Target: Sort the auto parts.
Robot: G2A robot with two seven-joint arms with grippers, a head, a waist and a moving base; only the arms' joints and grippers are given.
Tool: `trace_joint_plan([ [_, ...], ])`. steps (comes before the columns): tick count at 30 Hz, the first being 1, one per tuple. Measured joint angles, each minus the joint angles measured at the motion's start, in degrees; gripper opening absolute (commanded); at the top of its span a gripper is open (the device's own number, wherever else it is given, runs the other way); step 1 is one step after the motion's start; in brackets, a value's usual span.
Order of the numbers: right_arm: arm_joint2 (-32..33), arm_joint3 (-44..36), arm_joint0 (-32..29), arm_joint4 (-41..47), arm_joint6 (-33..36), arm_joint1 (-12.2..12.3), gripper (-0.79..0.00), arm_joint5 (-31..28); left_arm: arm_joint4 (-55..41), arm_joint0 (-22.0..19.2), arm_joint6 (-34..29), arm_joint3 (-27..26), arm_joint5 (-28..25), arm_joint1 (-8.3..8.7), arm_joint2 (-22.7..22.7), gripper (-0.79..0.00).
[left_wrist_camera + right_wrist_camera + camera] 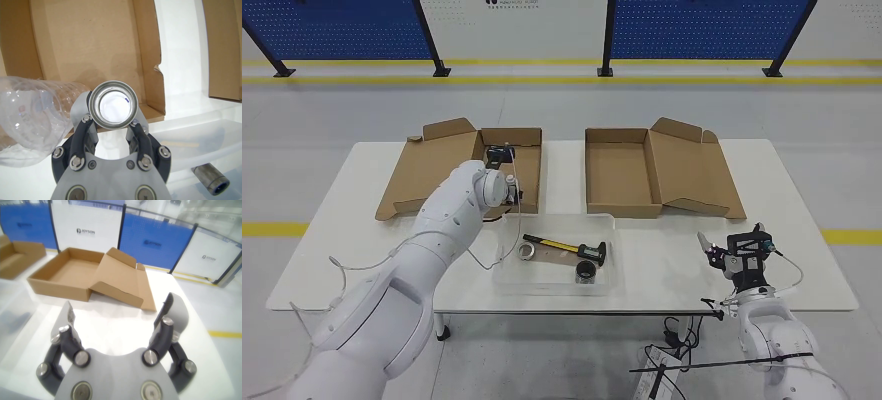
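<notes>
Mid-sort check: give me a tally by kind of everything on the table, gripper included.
Cardboard boxes: 2 (left box, right box)
Clear tray: 1
Hammer: 1
Metal sleeves: 2 (held sleeve in left gripper, tray sleeve)
Black round part: 1
Plastic bottle: 1
Total: 8

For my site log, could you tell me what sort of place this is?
Probably a factory test cell: blue pegboard partitions, yellow floor lines, and a white table with cardboard boxes.

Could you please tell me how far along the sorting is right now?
Done: a clear bottle seems to lie in the left box. In hand: the left hand grips a metal ring over that box. Left: hammer, black part and small ring wait in the tray; right hand open.
</notes>
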Motion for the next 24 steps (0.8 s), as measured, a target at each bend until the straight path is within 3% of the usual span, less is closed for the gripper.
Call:
trace_joint_plan([
  [4, 0.0, 0.0, 0.0, 0.0, 0.0, 0.0, 0.0, 0.0, 0.36, -0.02, 0.04, 0.27, 0.0, -0.17, -0.31, -0.403],
  [11, 0.0, 0.0, 0.0, 0.0, 0.0, 0.0, 0.0, 0.0, 1.12, 0.12, 0.09, 0.63, -0.13, -0.35, -0.82, -0.095],
  [17, 0.0, 0.0, 0.0, 0.0, 0.0, 0.0, 0.0, 0.0, 1.97, 0.08, -0.04, 0.23, -0.18, -0.35, -1.38, -0.009],
  [24, 0.0, 0.0, 0.0, 0.0, 0.0, 0.0, 0.0, 0.0, 3.21, 0.08, -0.78, -2.63, -0.55, 0.06, -2.4, 0.0],
])
